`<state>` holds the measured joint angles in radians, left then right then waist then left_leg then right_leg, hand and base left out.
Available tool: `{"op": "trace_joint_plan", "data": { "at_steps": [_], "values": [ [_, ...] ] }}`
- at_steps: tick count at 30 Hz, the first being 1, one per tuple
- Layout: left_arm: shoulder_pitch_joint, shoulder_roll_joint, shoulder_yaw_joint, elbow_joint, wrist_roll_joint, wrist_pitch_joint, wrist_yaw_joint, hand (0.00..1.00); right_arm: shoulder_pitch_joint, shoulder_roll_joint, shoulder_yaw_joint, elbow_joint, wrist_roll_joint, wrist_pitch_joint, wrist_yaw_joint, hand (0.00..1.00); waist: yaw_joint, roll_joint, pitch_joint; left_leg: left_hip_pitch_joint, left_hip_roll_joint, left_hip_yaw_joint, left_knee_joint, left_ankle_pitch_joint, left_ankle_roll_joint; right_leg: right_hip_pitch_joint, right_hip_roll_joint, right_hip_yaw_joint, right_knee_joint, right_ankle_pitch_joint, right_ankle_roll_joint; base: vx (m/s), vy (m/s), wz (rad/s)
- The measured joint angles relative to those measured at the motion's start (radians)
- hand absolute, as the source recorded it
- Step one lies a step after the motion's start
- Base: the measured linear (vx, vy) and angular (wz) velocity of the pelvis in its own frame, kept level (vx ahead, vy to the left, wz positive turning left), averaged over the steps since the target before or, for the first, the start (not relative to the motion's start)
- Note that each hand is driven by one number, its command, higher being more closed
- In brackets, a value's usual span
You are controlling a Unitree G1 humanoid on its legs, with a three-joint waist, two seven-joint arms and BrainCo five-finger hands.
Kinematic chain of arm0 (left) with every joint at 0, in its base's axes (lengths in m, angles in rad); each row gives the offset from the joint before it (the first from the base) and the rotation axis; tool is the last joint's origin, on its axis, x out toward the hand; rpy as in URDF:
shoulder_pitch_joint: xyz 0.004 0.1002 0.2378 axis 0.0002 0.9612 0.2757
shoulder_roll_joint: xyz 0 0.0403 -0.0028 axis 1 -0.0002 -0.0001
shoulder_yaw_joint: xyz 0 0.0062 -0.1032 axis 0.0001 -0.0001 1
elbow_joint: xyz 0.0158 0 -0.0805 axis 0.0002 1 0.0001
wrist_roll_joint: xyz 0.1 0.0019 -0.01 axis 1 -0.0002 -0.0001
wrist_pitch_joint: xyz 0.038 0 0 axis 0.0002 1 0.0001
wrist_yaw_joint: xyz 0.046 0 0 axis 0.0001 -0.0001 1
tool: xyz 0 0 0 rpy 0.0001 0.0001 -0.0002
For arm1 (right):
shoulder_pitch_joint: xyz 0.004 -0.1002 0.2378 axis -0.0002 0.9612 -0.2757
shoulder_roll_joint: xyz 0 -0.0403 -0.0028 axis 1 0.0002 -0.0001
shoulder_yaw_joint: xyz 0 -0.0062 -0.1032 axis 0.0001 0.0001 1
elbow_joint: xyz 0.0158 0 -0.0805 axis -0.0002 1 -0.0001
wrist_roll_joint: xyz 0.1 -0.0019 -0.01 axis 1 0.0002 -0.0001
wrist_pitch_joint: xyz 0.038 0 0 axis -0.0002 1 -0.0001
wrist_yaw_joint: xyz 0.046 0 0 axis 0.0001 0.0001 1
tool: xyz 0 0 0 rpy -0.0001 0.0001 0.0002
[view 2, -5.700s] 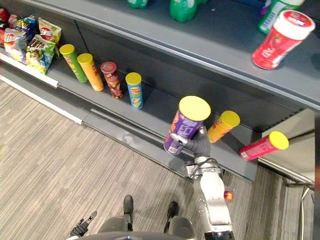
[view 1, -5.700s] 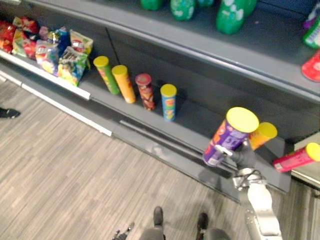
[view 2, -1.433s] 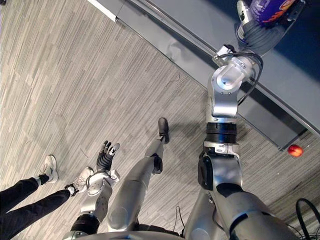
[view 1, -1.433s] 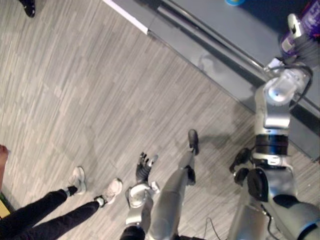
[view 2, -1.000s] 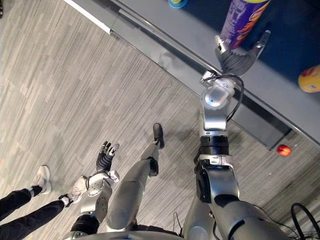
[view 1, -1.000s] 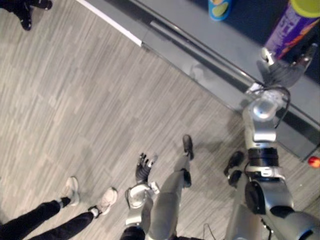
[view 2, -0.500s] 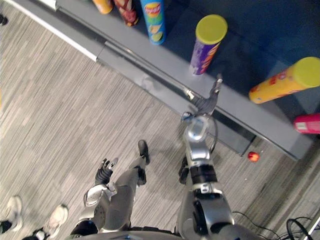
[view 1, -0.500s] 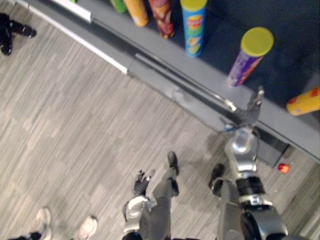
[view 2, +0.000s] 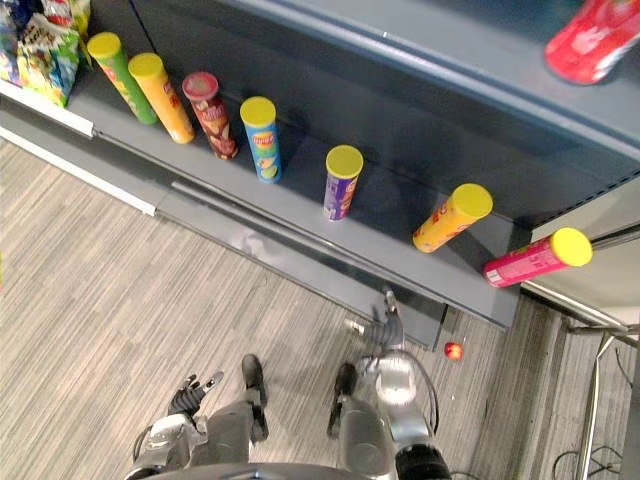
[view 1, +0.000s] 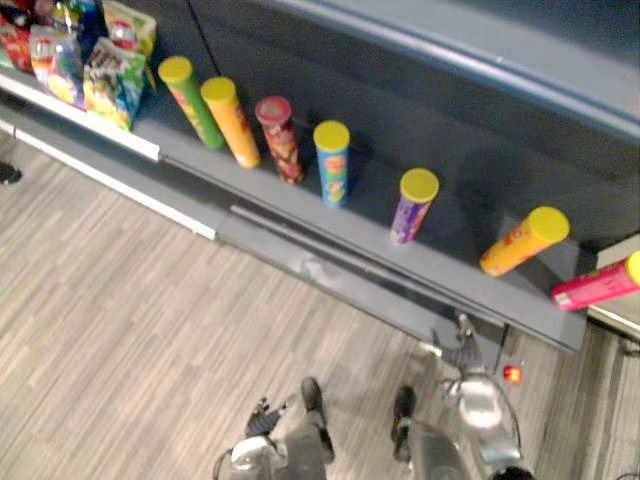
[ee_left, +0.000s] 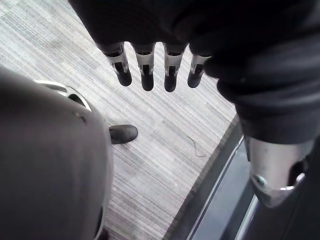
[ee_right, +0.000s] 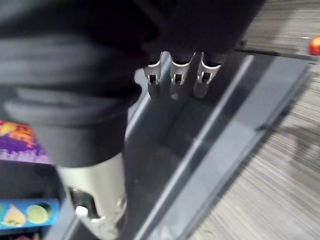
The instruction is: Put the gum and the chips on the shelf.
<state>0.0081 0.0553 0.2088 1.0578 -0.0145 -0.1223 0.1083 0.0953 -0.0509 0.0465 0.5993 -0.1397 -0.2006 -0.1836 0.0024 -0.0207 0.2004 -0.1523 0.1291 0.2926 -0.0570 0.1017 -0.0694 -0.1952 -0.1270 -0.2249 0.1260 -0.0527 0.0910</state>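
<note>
A purple chips can with a yellow lid (view 1: 413, 205) stands upright on the low grey shelf (view 1: 460, 275), between a blue can (view 1: 332, 162) and a tilted orange can (view 1: 523, 240). My right hand (view 2: 385, 322) is open and empty, low in front of the shelf's front edge and apart from the purple can (ee_right: 20, 142); its fingers (ee_right: 172, 77) are straight. A red tub (view 2: 592, 40) stands on the upper shelf at the far right. Down by my side, my left hand (view 1: 262, 415) hangs open over the floor, fingers (ee_left: 145, 70) straight.
Green (view 1: 185, 100), orange (view 1: 232, 120) and red (view 1: 280, 138) cans line the shelf further left, with chip bags (view 1: 100, 60) beyond. A pink can (view 1: 598, 283) stands at the far right. A small red ball (view 1: 513, 373) rests on the floor beside the shelf.
The camera has swung up from the floor to the shelf. My right hand has let go of the purple can, which now stands on the shelf, and has drawn back and down.
</note>
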Motion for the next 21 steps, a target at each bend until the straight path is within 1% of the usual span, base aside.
{"op": "trace_joint_plan", "data": {
  "at_steps": [2, 4, 6, 9, 11, 12, 13, 15, 16, 17, 21],
  "values": [
    [0.019, -0.003, 0.019, 0.010, 0.002, 0.001, -0.001, 0.00, 0.041, -0.004, -0.007, 0.089, 0.000, -0.003, 0.034, 0.00, -0.003, -0.001, -0.034, 0.032, -0.006, 0.001, -0.023, -0.002, -0.003, 0.031, 0.000, 0.001, -0.023, 0.003, 0.007, 0.05, 0.043, -0.02],
    [0.032, -0.005, 0.033, 0.017, 0.020, 0.001, -0.004, 0.00, 0.067, -0.001, -0.068, 0.225, 0.018, 0.000, 0.059, 0.00, -0.005, -0.003, -0.062, 0.057, -0.012, 0.001, -0.037, -0.007, -0.009, 0.057, -0.002, 0.002, -0.040, 0.007, 0.013, 0.07, 0.061, -0.02],
    [0.037, -0.006, 0.045, 0.019, 0.020, 0.001, -0.007, 0.00, 0.049, 0.002, -0.128, 0.280, 0.023, 0.005, 0.062, 0.00, -0.011, -0.005, -0.068, 0.073, -0.014, 0.004, -0.038, -0.008, -0.010, 0.078, -0.002, 0.006, -0.054, 0.011, 0.018, 0.03, 0.032, -0.04],
    [0.042, -0.010, 0.078, 0.030, 0.017, 0.000, -0.021, 0.00, 0.036, 0.001, -0.171, 0.332, 0.022, 0.006, 0.066, 0.00, -0.011, -0.007, -0.079, 0.096, -0.015, 0.004, -0.040, -0.012, -0.009, 0.105, -0.001, 0.005, -0.063, 0.015, 0.014, 0.02, 0.007, 0.01],
    [0.046, -0.013, 0.108, 0.047, 0.015, 0.000, -0.036, 0.00, 0.029, -0.001, -0.216, 0.373, 0.027, 0.009, 0.087, 0.00, -0.011, -0.006, -0.097, 0.111, -0.016, 0.006, -0.044, -0.018, -0.008, 0.125, -0.001, 0.006, -0.075, 0.016, 0.015, 0.04, 0.007, -0.01],
    [0.047, -0.015, 0.118, 0.054, 0.012, 0.000, -0.041, 0.00, 0.028, -0.001, -0.238, 0.392, 0.044, 0.013, 0.099, 0.00, -0.011, -0.005, -0.103, 0.121, -0.017, 0.007, -0.044, -0.022, -0.009, 0.135, -0.001, 0.007, -0.078, 0.016, 0.015, 0.06, 0.010, -0.04],
    [0.051, -0.018, 0.133, 0.057, -0.013, 0.001, -0.048, 0.00, 0.026, -0.003, -0.263, 0.415, 0.071, 0.022, 0.106, 0.00, -0.010, -0.003, -0.105, 0.134, -0.018, 0.011, -0.044, -0.026, -0.009, 0.150, -0.001, 0.009, -0.085, 0.016, 0.015, 0.07, 0.012, -0.06],
    [0.062, -0.028, 0.158, 0.059, -0.041, 0.001, -0.057, 0.00, 0.027, -0.006, -0.298, 0.450, 0.112, 0.030, 0.108, 0.00, -0.010, 0.002, -0.118, 0.140, -0.018, 0.019, -0.044, -0.031, -0.009, 0.155, -0.001, 0.014, -0.091, 0.016, 0.015, 0.10, 0.002, -0.10],
    [0.069, -0.055, 0.218, 0.064, -0.073, 0.003, -0.075, 0.00, 0.054, 0.006, -0.387, 0.520, 0.265, 0.066, 0.124, 0.00, -0.004, 0.015, -0.123, 0.173, -0.019, 0.026, -0.045, -0.038, -0.008, 0.194, 0.000, 0.014, -0.108, 0.016, 0.015, 0.16, -0.011, -0.09],
    [0.072, -0.060, 0.224, 0.068, -0.083, 0.003, -0.075, 0.00, 0.065, 0.010, -0.398, 0.520, 0.293, 0.066, 0.124, 0.00, -0.004, 0.019, -0.129, 0.178, -0.019, 0.027, -0.045, -0.041, -0.008, 0.201, 0.001, 0.014, -0.109, 0.016, 0.015, 0.16, -0.013, -0.06],
    [0.074, -0.062, 0.229, 0.068, -0.090, 0.003, -0.077, 0.00, 0.065, 0.016, -0.430, 0.525, 0.318, 0.066, 0.124, 0.00, -0.003, 0.025, -0.132, 0.178, -0.019, 0.027, -0.045, -0.043, -0.009, 0.205, 0.002, 0.012, -0.116, 0.016, 0.015, 0.04, -0.004, 0.00]
  ]
}}
